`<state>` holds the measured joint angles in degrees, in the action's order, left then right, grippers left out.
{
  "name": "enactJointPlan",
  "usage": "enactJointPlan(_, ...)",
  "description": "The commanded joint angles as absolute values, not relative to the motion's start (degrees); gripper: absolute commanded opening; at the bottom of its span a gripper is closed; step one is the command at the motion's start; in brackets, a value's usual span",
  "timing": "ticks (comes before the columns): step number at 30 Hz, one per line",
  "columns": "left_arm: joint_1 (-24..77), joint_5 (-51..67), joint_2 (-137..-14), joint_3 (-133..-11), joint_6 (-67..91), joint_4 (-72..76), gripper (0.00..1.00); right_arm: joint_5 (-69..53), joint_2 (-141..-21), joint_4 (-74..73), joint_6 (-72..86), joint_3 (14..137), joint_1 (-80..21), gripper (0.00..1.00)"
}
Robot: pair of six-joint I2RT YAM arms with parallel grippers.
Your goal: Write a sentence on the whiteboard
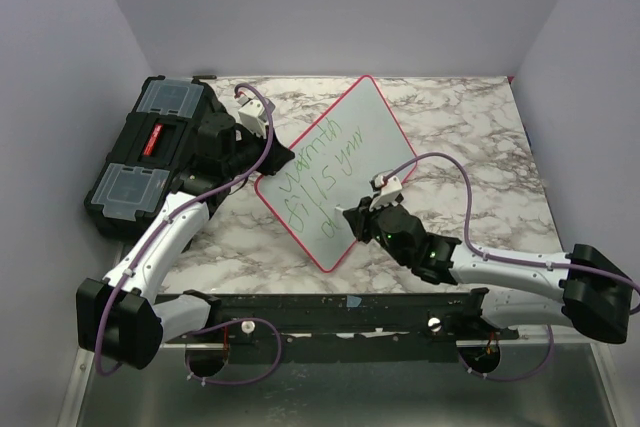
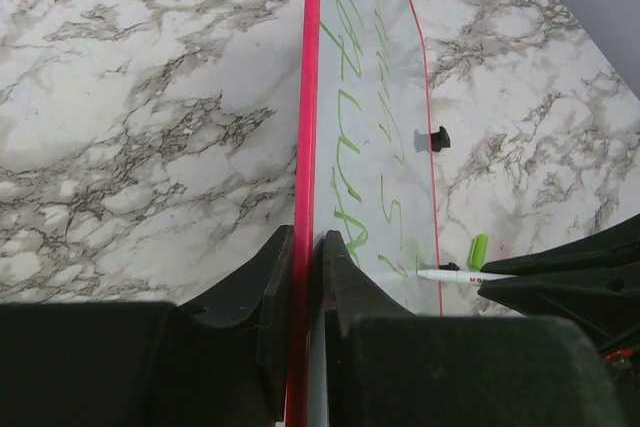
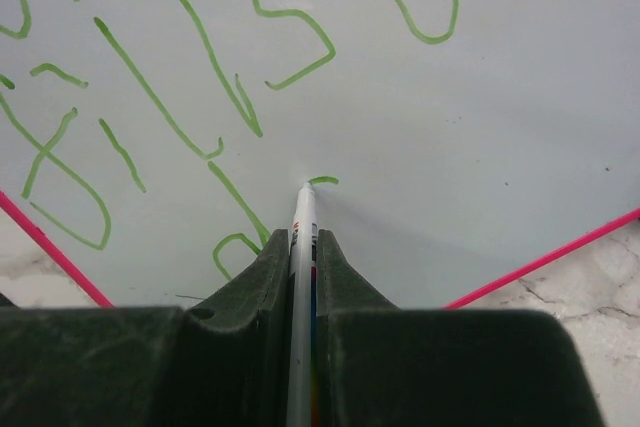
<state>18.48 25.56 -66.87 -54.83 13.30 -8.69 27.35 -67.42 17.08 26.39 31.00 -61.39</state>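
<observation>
The whiteboard (image 1: 375,122) is held up at a tilt over the marble table, its red-pink rim (image 2: 311,97) pinched by my left gripper (image 2: 305,244) at the board's left edge, next to the toolbox. Green lettering of the sentence (image 1: 318,175) runs in lines across it, and the strokes (image 3: 200,57) fill the right wrist view. My right gripper (image 3: 302,235) is shut on a white marker (image 3: 303,209). The marker's tip touches the board at a short fresh green stroke (image 3: 325,180), near the board's lower corner. In the left wrist view the marker (image 2: 455,274) reaches over the far rim.
A black toolbox (image 1: 150,152) with clear lid compartments stands at the back left, just behind my left arm. A green marker cap (image 2: 478,250) and a small black object (image 2: 437,138) lie beside the board's far rim. Walls close off the table's back and sides.
</observation>
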Motion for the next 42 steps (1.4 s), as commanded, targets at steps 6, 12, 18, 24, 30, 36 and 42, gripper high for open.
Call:
enactJointPlan(6,18.72,25.14,-67.19,-54.84,10.81,-7.22,0.0,20.95,-65.71,17.29,27.47,27.23,-61.52,0.01)
enactJointPlan(12,18.72,25.23,-67.46,-54.93,10.9,-7.21,0.0,20.87,-65.34,16.49,27.98,26.02,-61.46,0.01)
enactJointPlan(18,18.72,25.14,-67.52,-54.93,10.9,-7.22,0.0,23.82,-64.87,14.26,29.11,25.39,-61.44,0.01)
enactJointPlan(24,18.72,25.13,-67.59,-54.91,10.9,-7.21,0.0,25.09,-63.79,13.0,29.8,24.7,-61.44,0.01)
enactJointPlan(30,18.72,25.15,-67.68,-54.93,10.9,-7.21,0.0,27.87,-63.8,11.42,29.96,25.49,-61.52,0.01)
enactJointPlan(36,18.72,25.14,-67.33,-54.84,10.9,-7.31,0.0,30.21,-64.54,10.29,29.95,27.23,-61.46,0.01)
enactJointPlan(42,18.72,25.27,-67.32,-54.84,10.95,-7.29,0.0,31.41,-66.46,11.12,28.27,29.65,-61.52,0.01)
